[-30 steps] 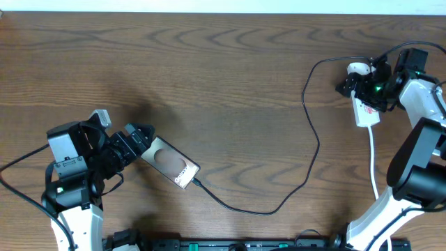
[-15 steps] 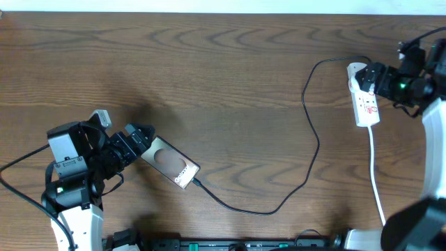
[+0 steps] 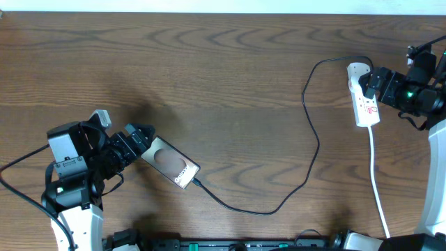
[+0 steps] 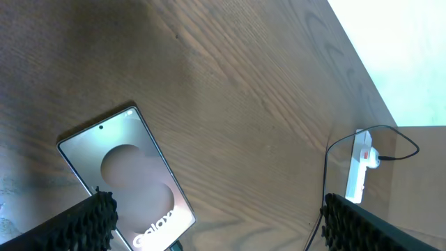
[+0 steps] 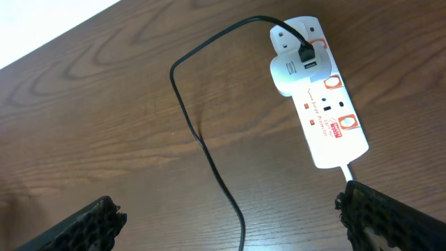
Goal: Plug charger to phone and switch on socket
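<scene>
The phone point(image 3: 171, 162) lies flat at the left, showing white "Galaxy" text and a dark oval point(image 4: 129, 183). The charger cable point(image 3: 317, 143) runs from a small plug at the phone's lower end in a long loop to the white adapter point(image 5: 293, 67), which sits in the socket point(image 3: 364, 102). The socket point(image 5: 326, 110) is a white strip with red switch markings. My left gripper point(image 3: 143, 139) stands open at the phone's upper-left end, not holding it. Just right of the socket, my right gripper point(image 3: 376, 80) hovers open, holding nothing.
The socket's thick white lead point(image 3: 376, 181) runs down toward the table's front edge at the right. The table's far edge point(image 3: 223, 14) meets a pale wall. Dark arm bases stand along the front edge point(image 3: 230, 244).
My right arm has drawn back to the right, off the socket, which now lies uncovered. The left arm, phone and cable have not moved.
</scene>
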Available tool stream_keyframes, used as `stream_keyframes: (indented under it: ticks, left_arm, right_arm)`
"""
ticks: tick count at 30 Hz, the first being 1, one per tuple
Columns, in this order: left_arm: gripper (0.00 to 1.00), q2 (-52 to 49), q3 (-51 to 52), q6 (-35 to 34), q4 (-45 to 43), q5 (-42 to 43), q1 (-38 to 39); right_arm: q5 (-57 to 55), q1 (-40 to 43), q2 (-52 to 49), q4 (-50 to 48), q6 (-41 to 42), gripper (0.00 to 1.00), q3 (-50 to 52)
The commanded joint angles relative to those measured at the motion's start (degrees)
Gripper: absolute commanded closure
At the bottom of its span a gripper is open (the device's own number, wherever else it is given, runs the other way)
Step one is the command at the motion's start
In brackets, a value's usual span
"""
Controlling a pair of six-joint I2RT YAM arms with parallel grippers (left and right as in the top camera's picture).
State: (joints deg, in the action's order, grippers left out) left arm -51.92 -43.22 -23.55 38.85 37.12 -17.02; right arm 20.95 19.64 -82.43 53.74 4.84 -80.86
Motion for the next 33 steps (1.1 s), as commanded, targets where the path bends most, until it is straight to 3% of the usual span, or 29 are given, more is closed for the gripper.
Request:
stream_keyframes:
  ticks: [1, 22, 29, 33]
  left_arm:
    - [0.08, 0.3, -0.9, 0.6, 0.1, -0.3, 0.1]
    - [0.08, 0.3, -0.9, 0.7, 0.2, -0.4, 0.3]
    - [0.08, 5.2, 1.0, 1.0, 7.5, -18.1, 2.4]
    - [0.08, 15.7, 8.4, 1.1, 2.0, -27.6, 8.9]
  right_arm:
    - [-0.3, -0.5, 0.3, 0.1, 0.7, 0.01, -0.1]
    - [-0.3, -0.5, 0.3, 0.1, 0.7, 0.01, -0.1]
    - [-0.3, -0.5, 0.3, 0.1, 0.7, 0.01, -0.1]
    - [-0.3, -0.5, 0.3, 0.1, 0.7, 0.01, -0.1]
